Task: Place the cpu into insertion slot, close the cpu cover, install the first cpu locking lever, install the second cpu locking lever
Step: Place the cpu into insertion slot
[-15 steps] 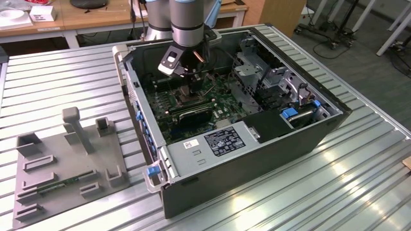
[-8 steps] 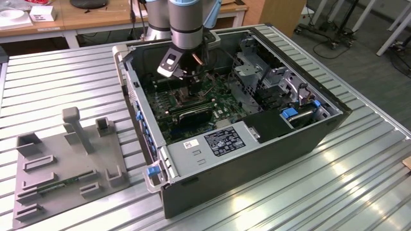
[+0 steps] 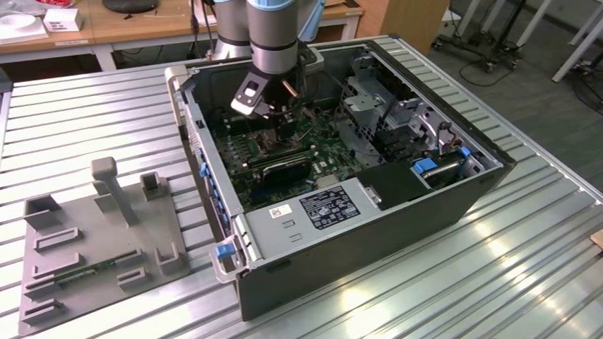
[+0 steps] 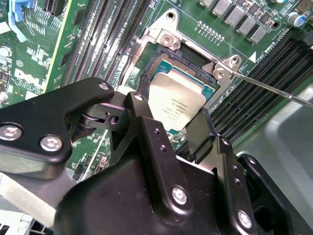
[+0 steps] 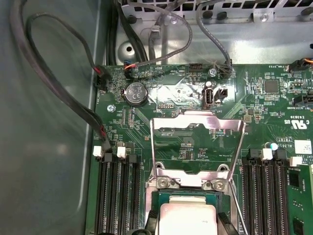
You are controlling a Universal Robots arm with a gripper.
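My black gripper (image 4: 168,113) pinched the thin grey-silver square cpu (image 4: 178,98) at the socket (image 4: 193,56), whose silvery hinged cover (image 5: 171,121) stood raised for access.

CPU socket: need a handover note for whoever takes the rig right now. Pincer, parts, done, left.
Pincer: down at the socket, apparently clamped on the cpu by two opposite edges.
Cpu: in or just over the insertion slot; I cannot tell if it is fully seated.
Cpu cover: swung open, clear of the slot.
Locking lever: unlatched, sticking out sideways.
Done: cpu at the slot.
Left: cpu not released, cover not closed, levers not latched.
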